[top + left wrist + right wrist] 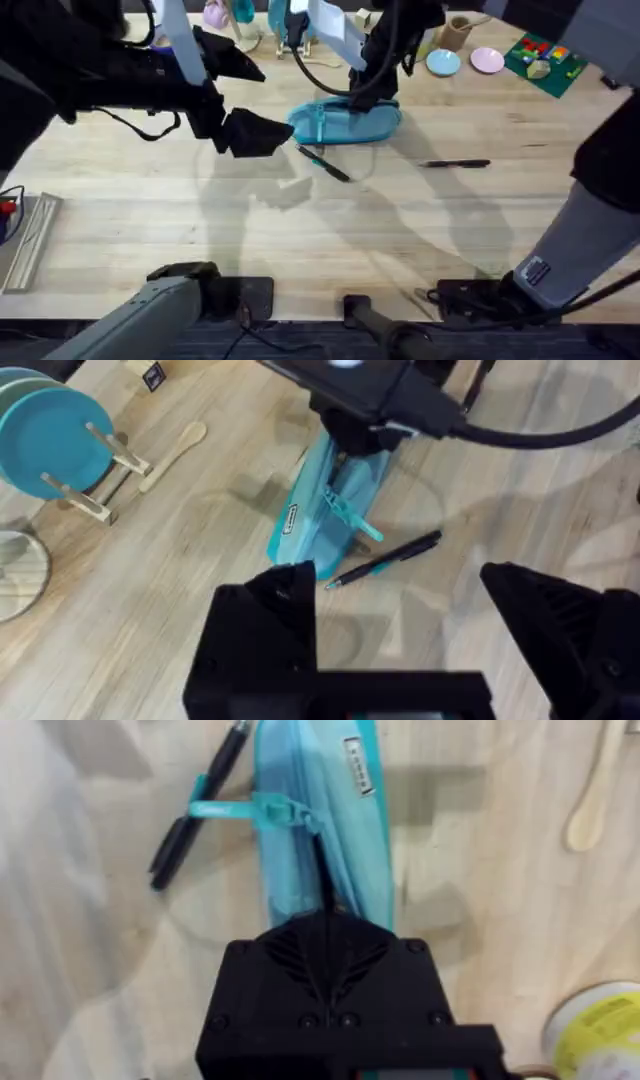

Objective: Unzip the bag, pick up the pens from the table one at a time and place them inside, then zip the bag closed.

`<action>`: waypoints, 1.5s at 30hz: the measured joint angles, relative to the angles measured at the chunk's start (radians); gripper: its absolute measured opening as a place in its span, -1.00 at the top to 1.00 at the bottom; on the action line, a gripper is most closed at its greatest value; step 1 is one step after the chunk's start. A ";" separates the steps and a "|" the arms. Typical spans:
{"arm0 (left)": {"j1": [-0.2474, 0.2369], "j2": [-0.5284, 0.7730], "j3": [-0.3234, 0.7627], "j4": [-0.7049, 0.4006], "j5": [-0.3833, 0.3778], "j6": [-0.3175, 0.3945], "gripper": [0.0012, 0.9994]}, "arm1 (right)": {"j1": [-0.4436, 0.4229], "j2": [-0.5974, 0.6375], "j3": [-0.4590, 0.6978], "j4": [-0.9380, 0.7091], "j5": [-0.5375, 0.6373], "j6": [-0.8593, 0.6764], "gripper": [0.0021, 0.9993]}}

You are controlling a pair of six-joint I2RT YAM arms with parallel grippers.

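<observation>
Turquoise bag [345,123] under right hand [325,925], not clamped.

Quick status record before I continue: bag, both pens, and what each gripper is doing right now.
bag: turquoise pouch on the table, zipper pull sticking out sideways
pen 1: dark pen lying right beside the bag
pen 2: second pen lying apart, toward the right arm's side
right gripper: fingers shut, empty, at the bag's opening
left gripper: fingers open, empty, above the table near pen 1
pens in bag: none seen
</observation>
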 joint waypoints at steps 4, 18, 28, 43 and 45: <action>0.000 0.000 0.000 0.000 0.000 0.000 -0.99 | 0.000 0.002 0.000 0.052 0.020 0.000 0.94; 0.000 0.000 0.000 0.000 0.000 0.000 -0.99 | 0.002 0.009 0.000 0.025 0.041 0.000 0.94; 0.000 0.000 0.000 0.000 0.000 0.000 -0.99 | 0.002 0.011 0.000 0.023 0.041 0.008 -0.42; 0.000 0.000 0.000 0.000 0.000 0.000 -0.99 | 0.002 0.011 0.000 0.023 0.042 0.007 -0.99; 0.000 0.000 0.000 0.000 0.000 0.000 -0.99 | 0.002 0.011 0.000 0.023 0.042 0.007 -0.99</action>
